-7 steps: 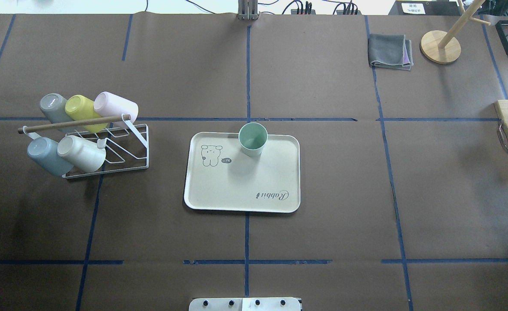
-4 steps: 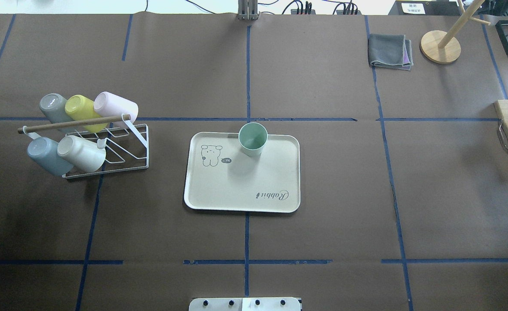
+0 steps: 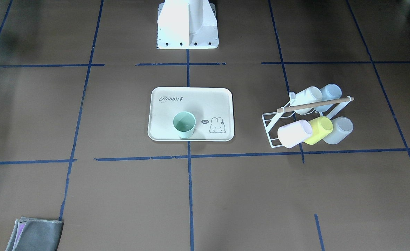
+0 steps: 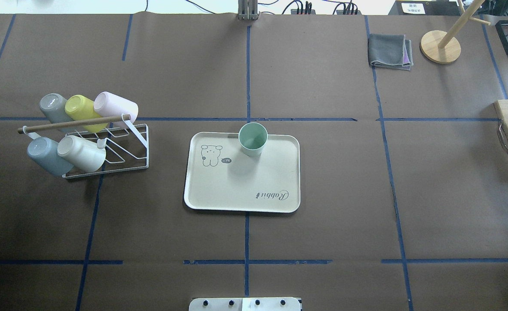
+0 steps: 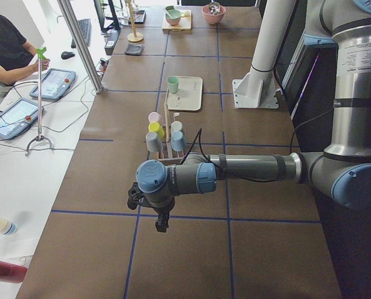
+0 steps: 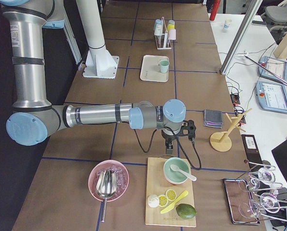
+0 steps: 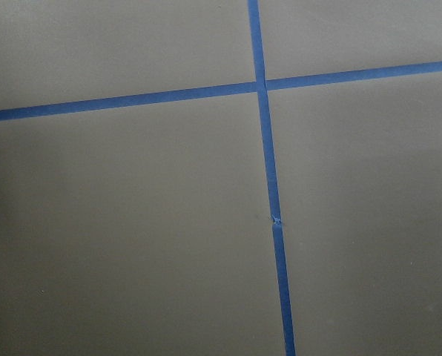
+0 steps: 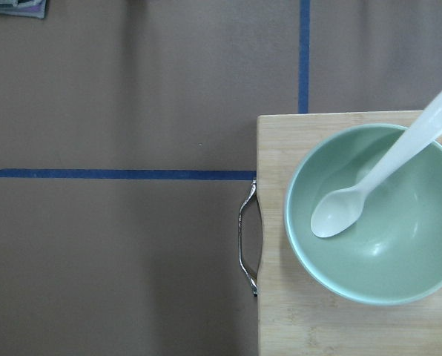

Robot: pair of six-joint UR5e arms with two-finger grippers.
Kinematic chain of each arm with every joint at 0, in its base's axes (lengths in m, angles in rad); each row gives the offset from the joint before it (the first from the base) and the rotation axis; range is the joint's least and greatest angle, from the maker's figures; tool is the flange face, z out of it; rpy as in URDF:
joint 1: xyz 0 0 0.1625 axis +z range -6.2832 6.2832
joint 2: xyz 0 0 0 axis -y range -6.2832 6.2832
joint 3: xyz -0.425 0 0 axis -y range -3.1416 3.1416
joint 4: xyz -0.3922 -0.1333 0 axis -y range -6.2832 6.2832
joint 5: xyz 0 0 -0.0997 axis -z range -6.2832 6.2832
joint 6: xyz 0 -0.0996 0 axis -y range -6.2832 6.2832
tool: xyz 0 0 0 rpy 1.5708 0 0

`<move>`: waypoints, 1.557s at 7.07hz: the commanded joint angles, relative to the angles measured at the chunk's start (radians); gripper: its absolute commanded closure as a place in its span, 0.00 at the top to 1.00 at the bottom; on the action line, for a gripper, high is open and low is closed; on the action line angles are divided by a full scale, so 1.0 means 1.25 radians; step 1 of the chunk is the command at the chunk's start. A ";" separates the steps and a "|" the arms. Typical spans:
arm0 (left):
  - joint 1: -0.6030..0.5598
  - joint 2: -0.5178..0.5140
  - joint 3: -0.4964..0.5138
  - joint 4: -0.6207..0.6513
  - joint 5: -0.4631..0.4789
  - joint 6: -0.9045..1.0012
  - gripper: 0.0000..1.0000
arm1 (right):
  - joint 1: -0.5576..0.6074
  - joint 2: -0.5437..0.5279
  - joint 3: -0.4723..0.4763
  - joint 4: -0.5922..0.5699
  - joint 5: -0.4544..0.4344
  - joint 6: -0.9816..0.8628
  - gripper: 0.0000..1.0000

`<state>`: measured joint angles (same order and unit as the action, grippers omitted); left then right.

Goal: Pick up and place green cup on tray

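Note:
The green cup (image 4: pixel 252 138) stands upright on the cream tray (image 4: pixel 236 190), near its far rim, to the right of the bunny drawing. It also shows in the front-facing view (image 3: pixel 184 124) on the tray (image 3: pixel 191 101). No gripper is near it. My left gripper (image 5: pixel 162 225) shows only in the exterior left view, above bare table far from the tray; I cannot tell if it is open or shut. My right gripper (image 6: pixel 168 149) shows only in the exterior right view, near the wooden board; I cannot tell its state either.
A white wire rack (image 4: pixel 120 151) with several cups lies left of the tray. A grey cloth (image 4: pixel 390 51) and a wooden stand (image 4: pixel 440 46) sit at the far right. A wooden board (image 8: pixel 280 311) carries a green bowl (image 8: pixel 399 259) with a spoon.

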<state>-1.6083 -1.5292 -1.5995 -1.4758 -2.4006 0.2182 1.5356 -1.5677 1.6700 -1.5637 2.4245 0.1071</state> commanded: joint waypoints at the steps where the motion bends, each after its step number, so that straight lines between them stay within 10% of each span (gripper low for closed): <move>1: -0.001 -0.005 0.002 -0.001 0.000 0.000 1.00 | 0.012 -0.024 -0.009 0.003 -0.004 -0.003 1.00; 11: -0.001 -0.011 -0.002 -0.002 0.000 0.001 1.00 | 0.048 -0.044 -0.039 0.010 -0.022 -0.033 1.00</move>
<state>-1.6092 -1.5421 -1.6015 -1.4788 -2.4007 0.2188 1.5935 -1.6227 1.6207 -1.5520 2.3977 0.0664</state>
